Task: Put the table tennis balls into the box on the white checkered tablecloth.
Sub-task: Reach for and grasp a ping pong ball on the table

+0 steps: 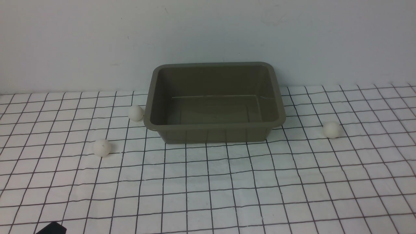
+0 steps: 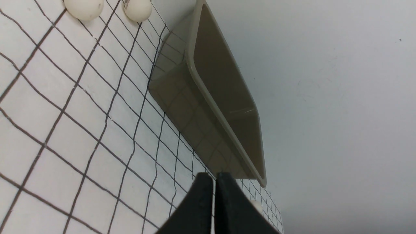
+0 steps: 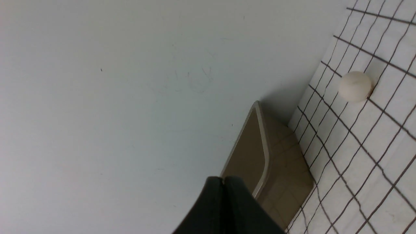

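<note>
Left gripper (image 2: 213, 178), black fingers (image 2: 200, 198) pressed flat together, right gripper (image 3: 223, 179), fingers likewise closed tip to tip

The rectangular olive-green plastic box (image 1: 214, 135) sat ahead of the left gripper (image 2: 214, 177) and right gripper (image 3: 223, 180). A small white matte ball (image 1: 135, 113) and a second ball (image 1: 102, 148) lay nearer the left gripper, a third ball (image 1: 331, 129) nearer the right gripper.

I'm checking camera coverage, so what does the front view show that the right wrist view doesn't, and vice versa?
Front view only: the front-left ball, the back-left ball beside the box, and the box's bare floor. Right wrist view only: the right gripper, shut on nothing. Both: the box, the right ball, the checkered tablecloth and the wall.
</note>
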{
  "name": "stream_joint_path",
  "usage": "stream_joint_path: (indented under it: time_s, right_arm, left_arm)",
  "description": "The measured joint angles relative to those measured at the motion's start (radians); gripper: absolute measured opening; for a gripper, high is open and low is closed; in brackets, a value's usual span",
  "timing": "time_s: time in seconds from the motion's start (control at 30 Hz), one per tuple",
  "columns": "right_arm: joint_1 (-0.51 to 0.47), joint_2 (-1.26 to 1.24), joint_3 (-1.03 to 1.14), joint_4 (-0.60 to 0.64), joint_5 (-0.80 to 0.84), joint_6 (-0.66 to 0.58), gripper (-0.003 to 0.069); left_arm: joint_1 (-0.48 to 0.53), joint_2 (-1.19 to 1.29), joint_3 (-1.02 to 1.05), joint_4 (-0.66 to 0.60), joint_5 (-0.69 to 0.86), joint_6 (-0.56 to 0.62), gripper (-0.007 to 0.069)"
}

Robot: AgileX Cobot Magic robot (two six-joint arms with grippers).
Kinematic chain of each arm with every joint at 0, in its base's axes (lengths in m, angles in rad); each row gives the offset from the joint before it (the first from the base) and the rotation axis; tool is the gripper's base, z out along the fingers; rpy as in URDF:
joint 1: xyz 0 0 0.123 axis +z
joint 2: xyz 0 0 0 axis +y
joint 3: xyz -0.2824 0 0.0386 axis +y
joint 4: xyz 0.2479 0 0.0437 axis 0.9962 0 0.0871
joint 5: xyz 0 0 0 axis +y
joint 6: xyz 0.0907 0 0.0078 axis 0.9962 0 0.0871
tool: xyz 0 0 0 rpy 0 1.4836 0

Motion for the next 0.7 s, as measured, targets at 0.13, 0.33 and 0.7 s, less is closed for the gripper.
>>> stream_joint_path:
  time_s: [0.13,0.33,0.7]
  right_arm:
    - [0.0,0.0,-0.079,0.001,0.022,-0.17,-0.0018]
    - [0.0,0.192,-0.341,-0.083,0.136,-0.528,-0.0018]
    - [0.0,0.737,-0.785,-0.534,0.434,-0.695,-0.0015]
  left_arm:
    - [-0.001,0.0,-0.082,0.002,-0.006,0.225,-0.0004]
    - [-0.001,0.09,-0.219,0.006,0.07,0.582,-0.0004]
    - [-0.001,0.632,-0.502,0.172,0.304,0.868,-0.0004]
